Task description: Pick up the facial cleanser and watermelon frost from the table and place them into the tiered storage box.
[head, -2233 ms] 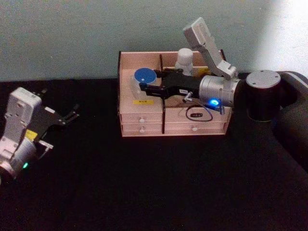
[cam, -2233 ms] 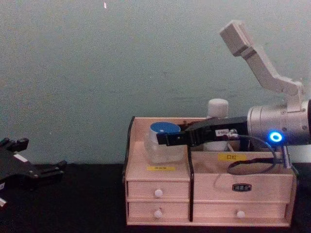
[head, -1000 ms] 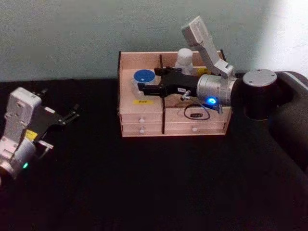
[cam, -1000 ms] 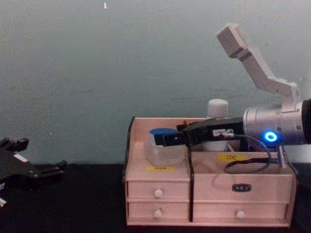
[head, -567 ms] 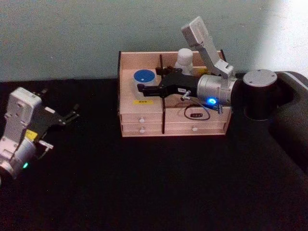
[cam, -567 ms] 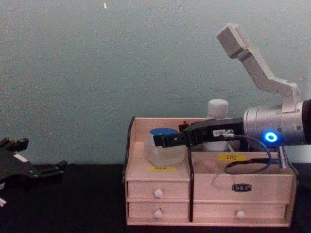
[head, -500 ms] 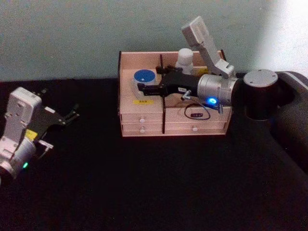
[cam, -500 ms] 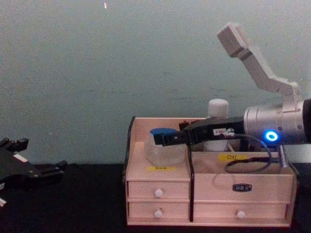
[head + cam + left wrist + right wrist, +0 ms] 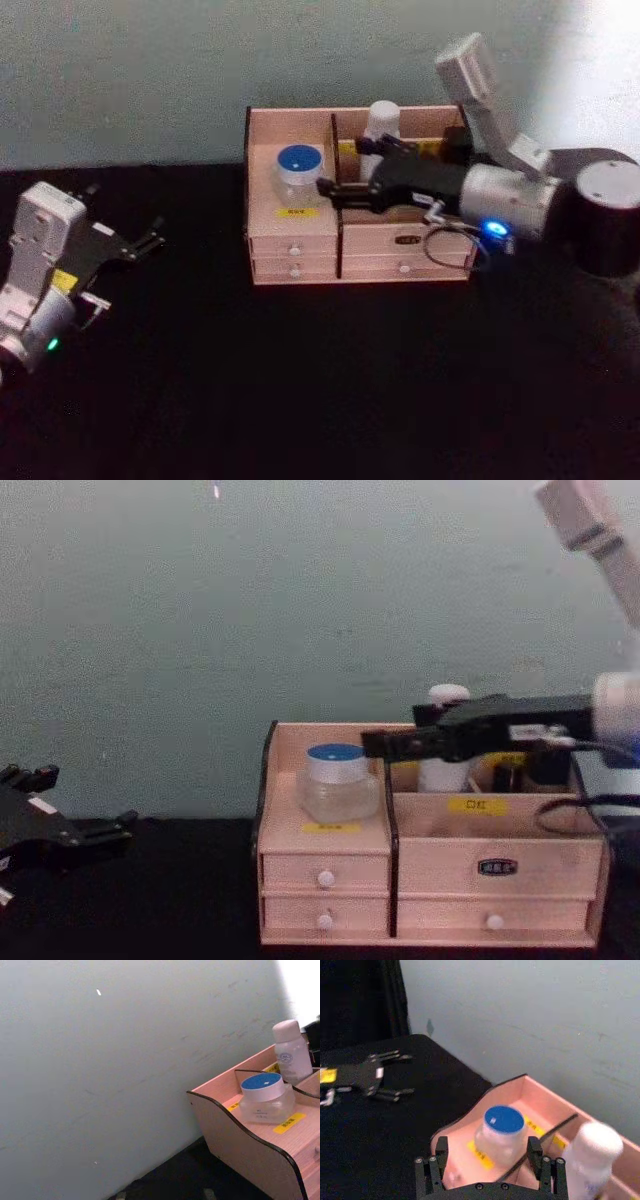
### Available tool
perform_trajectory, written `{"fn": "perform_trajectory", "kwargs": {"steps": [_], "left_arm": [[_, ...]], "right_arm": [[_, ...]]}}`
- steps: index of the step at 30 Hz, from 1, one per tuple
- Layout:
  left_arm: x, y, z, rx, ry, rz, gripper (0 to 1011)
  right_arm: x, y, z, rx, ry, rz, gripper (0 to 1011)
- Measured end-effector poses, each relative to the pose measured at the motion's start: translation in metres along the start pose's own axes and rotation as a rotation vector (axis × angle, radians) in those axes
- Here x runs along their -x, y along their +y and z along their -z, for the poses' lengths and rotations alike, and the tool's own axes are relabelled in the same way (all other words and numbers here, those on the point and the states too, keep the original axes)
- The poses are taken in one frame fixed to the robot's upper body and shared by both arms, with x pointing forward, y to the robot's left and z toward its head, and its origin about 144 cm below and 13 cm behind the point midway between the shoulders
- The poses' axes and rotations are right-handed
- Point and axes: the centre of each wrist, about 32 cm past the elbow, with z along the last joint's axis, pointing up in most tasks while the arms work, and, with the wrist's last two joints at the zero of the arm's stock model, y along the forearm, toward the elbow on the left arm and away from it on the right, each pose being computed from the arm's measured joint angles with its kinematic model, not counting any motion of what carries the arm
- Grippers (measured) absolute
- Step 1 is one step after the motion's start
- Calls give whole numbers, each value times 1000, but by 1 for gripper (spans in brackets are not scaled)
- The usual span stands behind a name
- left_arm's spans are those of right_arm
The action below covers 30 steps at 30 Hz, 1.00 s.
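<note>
In the head view, the watermelon frost (image 9: 299, 173) stands in the left compartment of the tiered storage box (image 9: 290, 245); the facial cleanser (image 9: 380, 122) stands behind. In the right wrist view, the right gripper (image 9: 491, 1170) hangs empty, jaws spread, apart from the jar. In the chest view, the left gripper (image 9: 105, 828) rests over the counter (image 9: 150, 910), jaws apart.

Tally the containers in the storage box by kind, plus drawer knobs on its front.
White bottle: 1
Blue-lidded clear jar: 1
Drawer knobs: 3
Total: 5, all in or on the box
</note>
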Motion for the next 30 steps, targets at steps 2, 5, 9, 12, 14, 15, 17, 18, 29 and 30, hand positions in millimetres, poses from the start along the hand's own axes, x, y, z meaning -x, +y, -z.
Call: {"fn": "perform_trajectory", "kwargs": {"steps": [2,5,9,12,14,15,17,18,29,30], "left_arm": [[0,0,0,0,0,0,1001],[0,0,0,0,0,0,1001],[0,0,0,0,0,0,1001],[0,0,0,0,0,0,1001],[0,0,0,0,0,0,1001],[0,0,0,0,0,0,1001],[0,0,0,0,0,0,1001],[0,0,0,0,0,0,1001],[0,0,0,0,0,0,1001],[0,0,0,0,0,0,1001]], "right_arm": [[4,-16,2,8,0,-6,1000],[8,-38,5,25,3,4,1000],[12,-65,10,54,-1,64,1000],[16,-84,16,84,-7,159,1000],[18,-97,20,108,-12,248,1000],[19,-100,21,115,-13,285,1000],[20,-107,25,128,-9,354,1000],[21,-113,28,137,-7,420,1000],[15,-127,54,231,60,690,1000],[14,-126,56,238,64,693,1000]]}}
